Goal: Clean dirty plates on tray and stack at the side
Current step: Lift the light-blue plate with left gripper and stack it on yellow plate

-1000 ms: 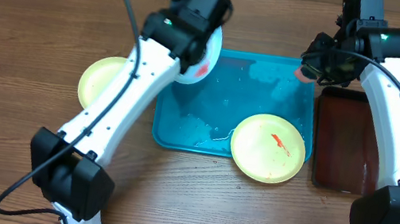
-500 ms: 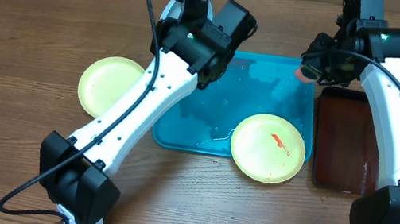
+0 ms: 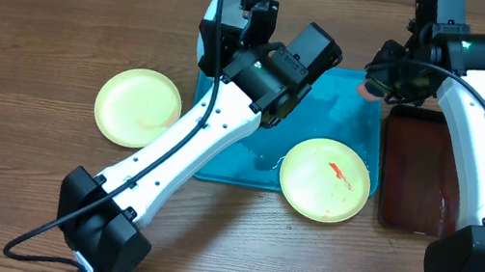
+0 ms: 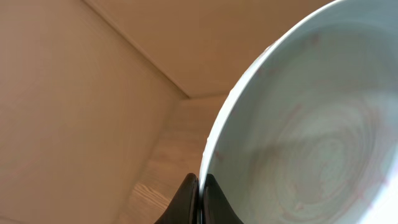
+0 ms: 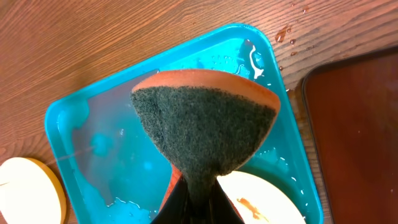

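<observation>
Overhead, the light blue-white plate (image 3: 232,3) stands nearly on edge toward the far edge of the desk (image 3: 13,168), just beyond the far-left corner of the teal tray (image 3: 347,123). The left end effector (image 4: 200,194) is pinched closed on its rim. The left wrist view shows faint pink streaks on its inner face, so I judge it is lifted and tilted to offer that face for scrubbing.

A pale yellow plate with a red smear (image 3: 325,179) lies on the tray's near-right corner, overhanging the rim toward the near edge of the desk, apparently waiting its turn. Another pale yellow plate (image 3: 138,107), with no smear that I can see, sits on the desk toward the left edge, apart from the tray. It is likely the start of the stack.

The right end effector (image 5: 198,202) is clamped on an orange sponge with a dark green scouring pad (image 5: 202,127). It hovers over the far-right part of the wet tray, probably ready to meet the raised plate. A dark brown-red tray (image 3: 417,173) lies near the right edge, just beside the teal one.
</observation>
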Motion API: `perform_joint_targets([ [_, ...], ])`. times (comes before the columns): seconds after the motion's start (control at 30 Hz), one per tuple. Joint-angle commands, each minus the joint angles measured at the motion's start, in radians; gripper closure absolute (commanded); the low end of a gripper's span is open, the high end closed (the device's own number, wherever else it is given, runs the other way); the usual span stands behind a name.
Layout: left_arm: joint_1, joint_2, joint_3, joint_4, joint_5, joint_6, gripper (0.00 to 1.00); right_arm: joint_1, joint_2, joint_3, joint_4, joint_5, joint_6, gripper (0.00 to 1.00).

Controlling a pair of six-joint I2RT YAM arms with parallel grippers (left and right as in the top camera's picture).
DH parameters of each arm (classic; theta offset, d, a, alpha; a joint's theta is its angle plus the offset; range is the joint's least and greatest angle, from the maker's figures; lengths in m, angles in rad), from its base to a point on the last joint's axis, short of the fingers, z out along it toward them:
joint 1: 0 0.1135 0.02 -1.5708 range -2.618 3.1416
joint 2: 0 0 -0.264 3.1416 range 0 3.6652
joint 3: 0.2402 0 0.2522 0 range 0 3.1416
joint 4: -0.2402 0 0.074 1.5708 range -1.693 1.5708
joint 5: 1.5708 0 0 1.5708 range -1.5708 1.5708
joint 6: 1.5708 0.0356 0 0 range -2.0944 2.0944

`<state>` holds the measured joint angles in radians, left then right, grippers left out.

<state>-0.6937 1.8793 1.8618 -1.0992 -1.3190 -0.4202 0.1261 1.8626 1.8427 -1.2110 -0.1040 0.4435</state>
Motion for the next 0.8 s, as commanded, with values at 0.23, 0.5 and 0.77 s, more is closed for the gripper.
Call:
perform_joint_targets([
  [0.23, -0.054, -0.003, 0.019, 0.034, -0.212, -0.029, 0.96, 0.001, -0.005, 0.005, -0.002, 0.006, -0.006, 0.96],
  [0.5, -0.060, -0.003, 0.019, 0.034, -0.208, -0.029, 0.96, 0.001, -0.005, 0.005, -0.004, 0.006, -0.006, 0.96],
  [0.77, -0.058, -0.003, 0.019, 0.031, -0.119, -0.029, 0.96, 0.001, -0.005, 0.005, -0.008, 0.006, -0.007, 0.96],
])
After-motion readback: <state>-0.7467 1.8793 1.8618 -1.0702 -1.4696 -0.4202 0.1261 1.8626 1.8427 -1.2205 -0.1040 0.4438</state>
